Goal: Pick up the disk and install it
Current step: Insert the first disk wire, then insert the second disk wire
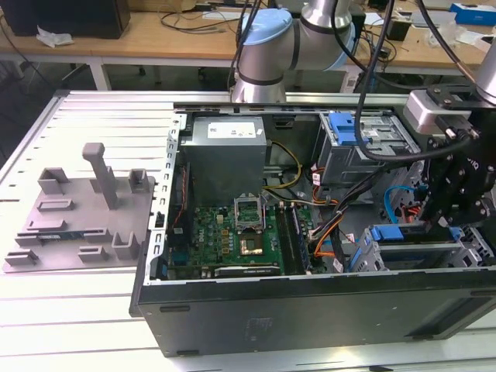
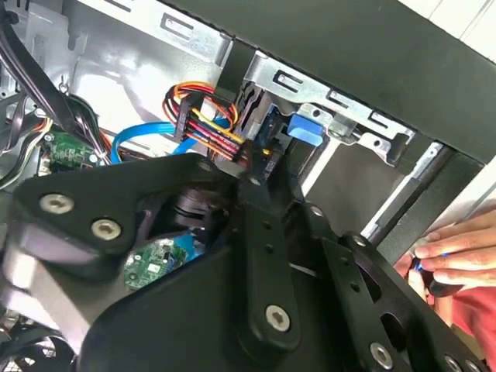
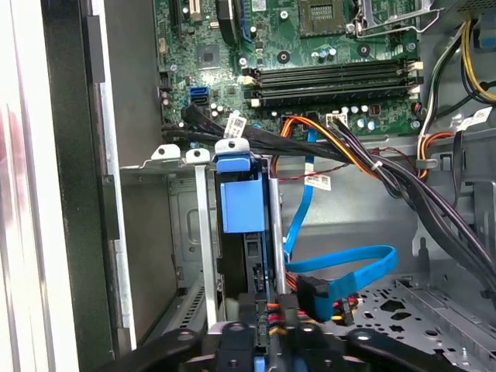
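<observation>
The disk point(image 3: 242, 203) stands on edge in the metal drive cage point(image 3: 203, 232) at the case's front corner, its blue frame and tab facing the motherboard. In the exterior view the disk point(image 1: 409, 233) lies in the cage at the exterior view's right, low in the open computer case point(image 1: 310, 310). My gripper point(image 1: 453, 203) hangs over the cage's right end. In the first wrist view my gripper point(image 3: 267, 335) is part open at the disk's near edge. The second wrist view shows the black gripper point(image 2: 254, 167) reaching to the disk's blue frame point(image 2: 304, 128).
Orange, black and blue cables point(image 3: 349, 271) run beside the cage, close to the gripper. A person's hand point(image 2: 453, 256) rests outside the case wall. A grey moulded tray point(image 1: 81, 217) with posts sits on the table at the exterior view's left. A second drive cage with a blue clip point(image 1: 345, 128) stands at the back.
</observation>
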